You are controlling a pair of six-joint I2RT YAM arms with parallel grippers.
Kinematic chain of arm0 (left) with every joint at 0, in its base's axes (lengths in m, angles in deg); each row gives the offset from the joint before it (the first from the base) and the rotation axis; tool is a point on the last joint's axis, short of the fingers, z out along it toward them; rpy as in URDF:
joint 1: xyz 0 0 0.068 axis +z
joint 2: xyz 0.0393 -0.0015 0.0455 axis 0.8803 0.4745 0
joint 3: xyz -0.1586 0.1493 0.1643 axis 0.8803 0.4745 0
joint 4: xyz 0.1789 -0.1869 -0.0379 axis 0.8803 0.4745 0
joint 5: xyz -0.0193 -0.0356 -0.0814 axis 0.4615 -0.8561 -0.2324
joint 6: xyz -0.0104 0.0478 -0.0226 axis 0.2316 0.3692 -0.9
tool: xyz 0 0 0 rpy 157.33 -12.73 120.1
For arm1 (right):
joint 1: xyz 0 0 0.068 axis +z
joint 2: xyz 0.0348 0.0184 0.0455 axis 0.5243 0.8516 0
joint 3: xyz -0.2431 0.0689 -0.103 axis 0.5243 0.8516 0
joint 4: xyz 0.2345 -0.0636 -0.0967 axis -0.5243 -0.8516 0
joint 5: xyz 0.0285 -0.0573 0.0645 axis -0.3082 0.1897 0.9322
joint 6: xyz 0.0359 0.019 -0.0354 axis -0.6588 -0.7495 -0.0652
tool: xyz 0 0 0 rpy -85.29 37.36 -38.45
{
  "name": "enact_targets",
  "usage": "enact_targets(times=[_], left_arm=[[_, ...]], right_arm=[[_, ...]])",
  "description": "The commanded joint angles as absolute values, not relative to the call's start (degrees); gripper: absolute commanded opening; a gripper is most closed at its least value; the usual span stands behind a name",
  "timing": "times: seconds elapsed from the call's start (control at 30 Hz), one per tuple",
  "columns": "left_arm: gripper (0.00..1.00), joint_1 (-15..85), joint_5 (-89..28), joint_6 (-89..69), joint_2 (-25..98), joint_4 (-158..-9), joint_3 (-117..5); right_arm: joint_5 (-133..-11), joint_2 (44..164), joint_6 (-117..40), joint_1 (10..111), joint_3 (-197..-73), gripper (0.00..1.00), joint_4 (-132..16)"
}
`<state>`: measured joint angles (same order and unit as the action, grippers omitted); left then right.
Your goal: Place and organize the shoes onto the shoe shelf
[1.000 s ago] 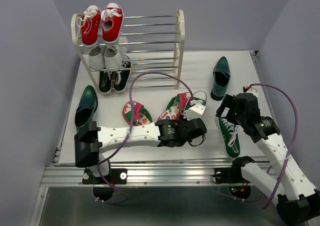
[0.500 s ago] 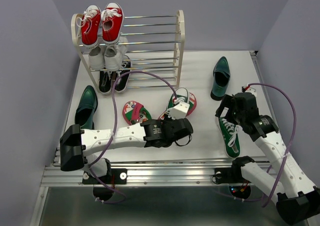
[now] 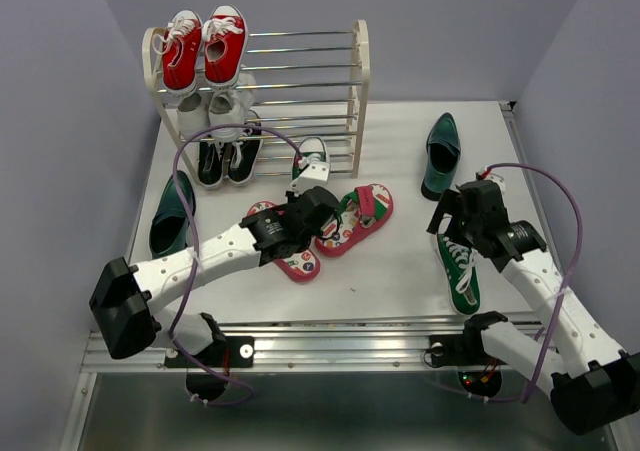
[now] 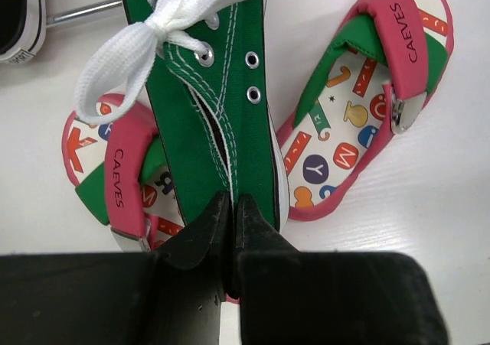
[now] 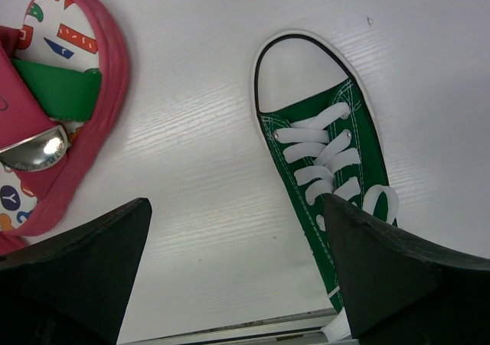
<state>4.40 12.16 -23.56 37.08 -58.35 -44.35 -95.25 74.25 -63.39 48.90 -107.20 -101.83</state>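
One green sneaker (image 4: 222, 92) hangs from my left gripper (image 4: 230, 203), which is shut on the rim of its upper. In the top view that sneaker (image 3: 310, 154) is in the air just in front of the shoe shelf (image 3: 360, 91), with the left gripper (image 3: 308, 183) in front of it. Two pink-red flip-flops (image 3: 360, 214) (image 3: 288, 251) lie below it on the table. The other green sneaker (image 3: 461, 273) lies at the right, and my right gripper (image 3: 452, 226) hovers open over the table beside it (image 5: 360, 138). Teal dress shoes lie at the left (image 3: 172, 211) and back right (image 3: 441, 154).
Red sneakers (image 3: 205, 49) fill the left of the shelf's top tier, white sneakers (image 3: 212, 111) sit below them and black ones (image 3: 228, 159) at the bottom left. The table's front rail (image 3: 330, 346) runs along the near edge. A purple cable (image 3: 215, 136) loops over the left arm.
The left arm has swung left and away toward the shelf, carrying the green sneaker off the flip-flops. The right arm has hardly moved.
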Motion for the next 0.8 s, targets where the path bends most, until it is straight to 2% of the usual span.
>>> enact_targets(times=[0.0, 0.37, 0.77], left_arm=[[0.00, 7.35, 14.46, -17.91, 35.51, -65.75, -45.08], [0.00, 11.84, 5.94, -10.18, 35.95, -69.88, -44.11], [0.00, 15.00, 7.61, -11.05, 41.48, -71.46, -46.75]], right_arm=[[-96.67, 75.78, -63.37, 49.02, -107.86, 1.00, -99.26], [-97.72, 77.01, -63.11, 49.02, -109.00, 1.00, -98.56], [-97.63, 78.95, -62.41, 49.02, -110.23, 1.00, -98.03]])
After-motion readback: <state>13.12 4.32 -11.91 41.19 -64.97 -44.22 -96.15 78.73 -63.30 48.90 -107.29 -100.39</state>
